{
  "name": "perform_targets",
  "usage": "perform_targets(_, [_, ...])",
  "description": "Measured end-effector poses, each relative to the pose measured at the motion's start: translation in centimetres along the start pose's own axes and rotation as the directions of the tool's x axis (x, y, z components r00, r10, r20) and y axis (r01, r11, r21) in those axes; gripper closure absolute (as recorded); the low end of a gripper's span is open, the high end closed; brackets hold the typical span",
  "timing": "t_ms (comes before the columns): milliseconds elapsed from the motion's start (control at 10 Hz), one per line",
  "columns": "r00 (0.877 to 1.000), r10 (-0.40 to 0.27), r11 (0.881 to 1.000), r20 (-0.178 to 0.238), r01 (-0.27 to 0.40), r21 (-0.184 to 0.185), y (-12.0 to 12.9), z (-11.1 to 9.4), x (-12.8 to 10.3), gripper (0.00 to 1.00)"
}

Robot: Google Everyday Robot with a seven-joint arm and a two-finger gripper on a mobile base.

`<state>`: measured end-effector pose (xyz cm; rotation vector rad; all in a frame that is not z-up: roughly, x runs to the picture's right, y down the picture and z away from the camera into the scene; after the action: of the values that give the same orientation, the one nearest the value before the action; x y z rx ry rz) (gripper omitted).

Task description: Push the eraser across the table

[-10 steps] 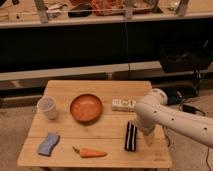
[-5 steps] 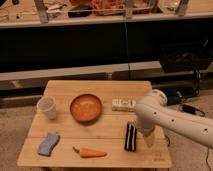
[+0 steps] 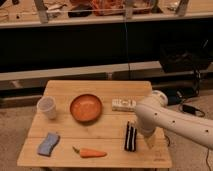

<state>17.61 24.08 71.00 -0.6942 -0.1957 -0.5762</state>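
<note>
The black eraser (image 3: 130, 136) with two pale stripes lies lengthwise on the light wooden table (image 3: 100, 90), near its right front corner. My white arm reaches in from the right. The gripper (image 3: 150, 140) points down just right of the eraser, well above the table; it does not touch the eraser.
An orange bowl (image 3: 86, 107) sits mid-table. A white cup (image 3: 47, 107) stands at the left. A blue-grey sponge (image 3: 48, 143) lies at the front left, a carrot (image 3: 91, 153) at the front middle. A white bottle (image 3: 123, 104) lies behind the eraser. Dark shelving stands behind the table.
The arm has hardly moved. The eraser and other objects have not visibly moved.
</note>
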Motion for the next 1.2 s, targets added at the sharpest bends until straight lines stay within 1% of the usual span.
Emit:
perform_targets(800, [1.000,-0.028,1.000,0.011,0.028,-0.003,0.9,-0.1,-0.3,0.21])
perform_targets(900, [0.999,-0.030,1.000,0.012,0.030,-0.003,1.0,0.0,-0.3,0.27])
perform_targets(1000, [0.999,-0.035,0.999,0.014,0.035,-0.004,1.1,0.0,-0.2,0.38])
perform_targets(1200, [0.999,-0.045,0.999,0.017,0.045,-0.005,1.2,0.1,-0.3,0.56])
